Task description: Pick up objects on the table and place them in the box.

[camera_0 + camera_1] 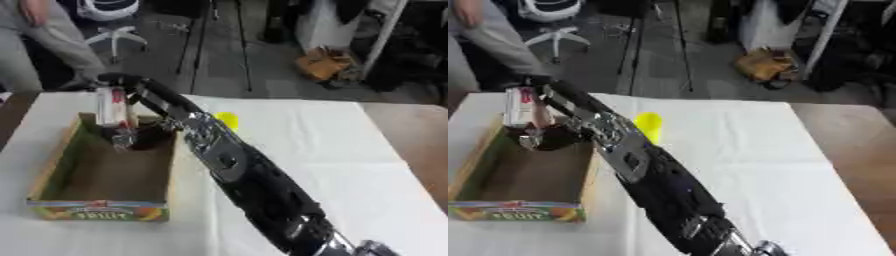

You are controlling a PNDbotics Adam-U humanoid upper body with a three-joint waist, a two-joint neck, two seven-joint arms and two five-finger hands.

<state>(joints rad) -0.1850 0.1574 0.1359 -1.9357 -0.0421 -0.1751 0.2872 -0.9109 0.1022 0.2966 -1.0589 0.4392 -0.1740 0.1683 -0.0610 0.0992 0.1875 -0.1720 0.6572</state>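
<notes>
We see a cardboard box with a green inner lining and a printed fruit label on its near wall. It sits on the left part of a table covered with a white cloth. The floor of the box shows bare brown cardboard over its near and middle parts.

The robot's right arm enters from the near right corner and reaches diagonally across the table to the far end of the box. The right hand hangs over the far part of the box interior, with the fingers roughly level. The hand appears curled round a tall, narrow white packet with red markings. The exact finger contact is blurred, so we cannot tell how the fingers lie on it. The packet stands upright. Its lower end is in the air above the box rim.

A small yellow object stands on the cloth just beside the far right corner of the box. The arm partly hides it in the left eye view. We cannot make out more than its colour and rounded, elongated shape.

The left hand shows in neither view.
</notes>
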